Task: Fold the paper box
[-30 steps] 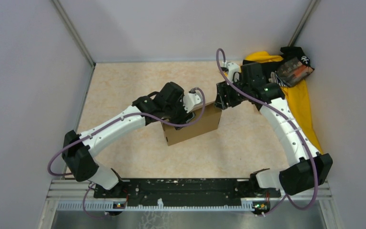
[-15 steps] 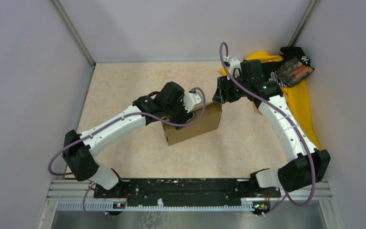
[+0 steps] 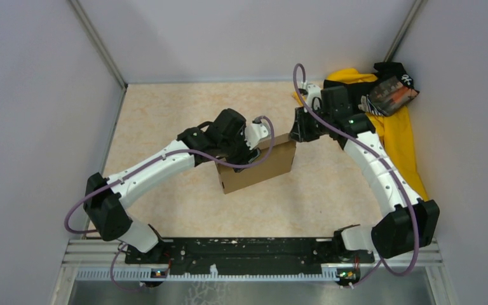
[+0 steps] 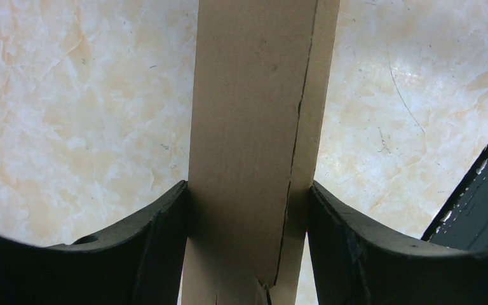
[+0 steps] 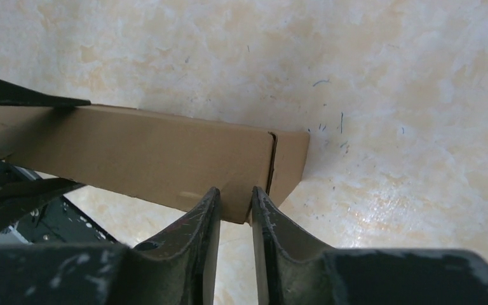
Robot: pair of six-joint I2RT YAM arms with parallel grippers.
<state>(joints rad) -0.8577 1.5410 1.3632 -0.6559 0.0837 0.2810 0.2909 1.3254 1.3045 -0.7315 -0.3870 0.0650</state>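
a beige marbled tabletop (image 3: 165,114), marked with fine dark scratches, fills the floor of a booth with plain pale grey walls (image 3: 248,38); metal posts (image 3: 98,44) run up the two far corners. along the near edge lies a black mounting rail (image 3: 248,249) that carries both arm bases. in the far right corner a yellow cloth (image 3: 401,143) is heaped against the wall, with a black and orange bundle (image 3: 391,94) on top of it (what that is, i cannot tell)

the paper box (image 3: 259,166) stands about mid-table on the tabletop, plain and brown, one long side facing the near edge and its right end angled slightly farther away

the left arm (image 3: 146,171) sweeps from its base at the near left up and across to the right, elbow out to the left, wrist bent over the box's far left top edge. the left gripper (image 4: 248,190) points down, its black fingers (image 4: 152,235) pressed against both long sides of the narrow box, so it has hold of the box

the right arm (image 3: 381,171) rises from the near right, arches along the right side and reaches back left to the box's far right corner. on the right gripper (image 5: 235,194) the fingers stand only a narrow slit apart, tips lapping the box's edge just beside the corner seam; whether cardboard is pinched between them i cannot tell
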